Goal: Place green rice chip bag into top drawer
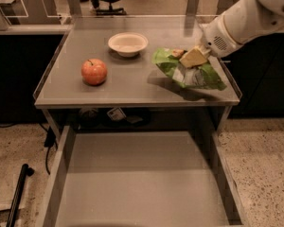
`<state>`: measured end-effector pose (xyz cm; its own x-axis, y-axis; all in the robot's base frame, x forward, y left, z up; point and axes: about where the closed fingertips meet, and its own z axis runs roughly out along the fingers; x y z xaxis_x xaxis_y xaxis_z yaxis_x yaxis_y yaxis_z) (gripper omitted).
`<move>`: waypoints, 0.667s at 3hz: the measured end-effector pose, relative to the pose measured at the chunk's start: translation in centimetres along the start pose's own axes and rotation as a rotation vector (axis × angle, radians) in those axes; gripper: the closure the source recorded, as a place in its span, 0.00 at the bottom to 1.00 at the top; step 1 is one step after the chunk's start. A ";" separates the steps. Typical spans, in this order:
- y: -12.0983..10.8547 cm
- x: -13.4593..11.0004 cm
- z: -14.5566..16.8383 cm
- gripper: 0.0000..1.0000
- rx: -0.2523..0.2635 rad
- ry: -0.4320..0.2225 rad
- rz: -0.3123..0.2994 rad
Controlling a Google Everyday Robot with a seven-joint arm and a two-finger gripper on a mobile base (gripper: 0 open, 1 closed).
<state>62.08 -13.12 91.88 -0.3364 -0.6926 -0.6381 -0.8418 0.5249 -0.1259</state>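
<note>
The green rice chip bag [187, 70] is a crumpled light-green foil bag at the right side of the grey tabletop [132, 86], lifted off the surface with its shadow below it. My gripper [191, 57], at the end of the white arm coming in from the upper right, is shut on the bag's upper part. The top drawer [137, 178] is pulled open below the table front, a wide grey tray with low side walls and a bare bottom.
An orange-red apple [94, 71] sits at the table's left. A white bowl [128, 43] stands at the back middle. Raised edges line the tabletop. A black pole [18, 193] leans on the floor at the left. Chairs stand beyond the table.
</note>
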 end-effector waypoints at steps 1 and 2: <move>1.6 0.4 -2.7 1.00 -0.001 -0.033 -0.009; 3.9 1.4 -5.4 1.00 0.001 -0.064 -0.008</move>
<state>56.03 -14.74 94.58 -0.3023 -0.6636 -0.6843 -0.8437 0.5204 -0.1319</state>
